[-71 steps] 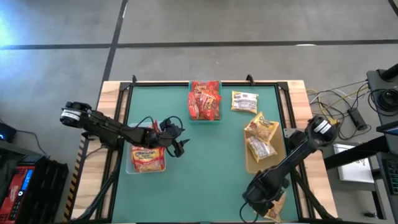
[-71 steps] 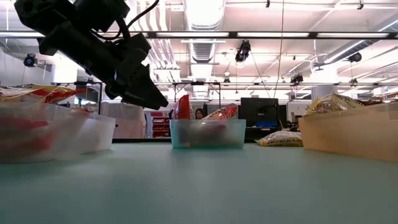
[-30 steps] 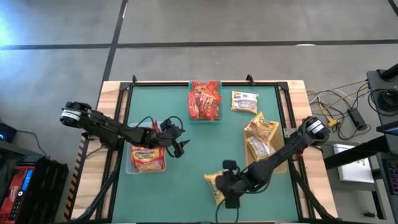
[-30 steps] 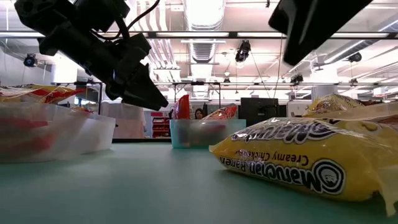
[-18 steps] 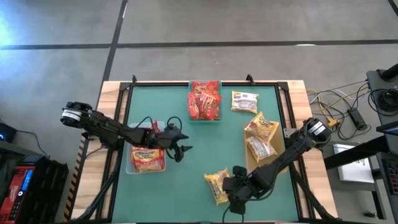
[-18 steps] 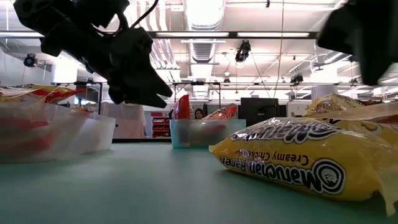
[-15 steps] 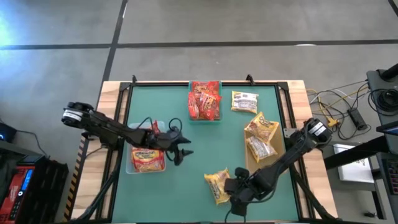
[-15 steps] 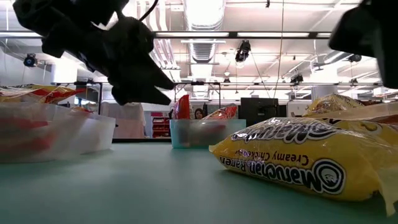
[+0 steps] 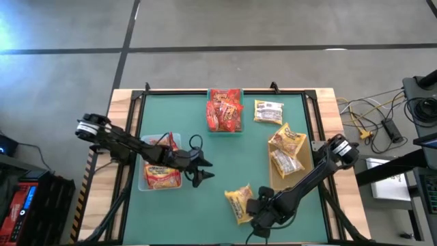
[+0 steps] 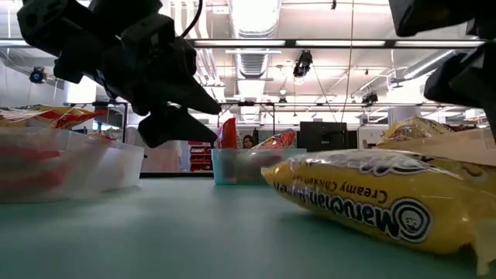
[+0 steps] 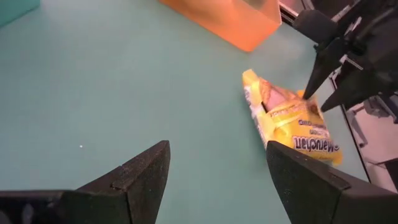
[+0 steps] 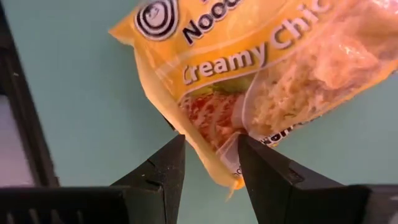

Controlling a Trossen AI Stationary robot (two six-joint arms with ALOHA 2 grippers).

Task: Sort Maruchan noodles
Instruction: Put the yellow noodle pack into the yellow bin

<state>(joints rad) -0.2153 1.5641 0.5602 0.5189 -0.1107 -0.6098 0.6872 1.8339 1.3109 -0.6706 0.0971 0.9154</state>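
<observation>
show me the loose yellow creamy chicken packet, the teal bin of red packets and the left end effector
yellow creamy chicken packet point(image 9: 238, 203), high view, middle of the wrapper
teal bin point(image 10: 256, 177), low view, front wall
left end effector point(image 9: 206, 169), high view, gap between its open fingertips

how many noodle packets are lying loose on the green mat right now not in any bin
2. A yellow Creamy Chicken packet lies near the front edge beside the right gripper; a yellow-and-silver packet lies at the back, right of the teal bin. None looks hidden.

Three bins point(image 9: 225, 130), two arms point(image 9: 130, 145).
</observation>
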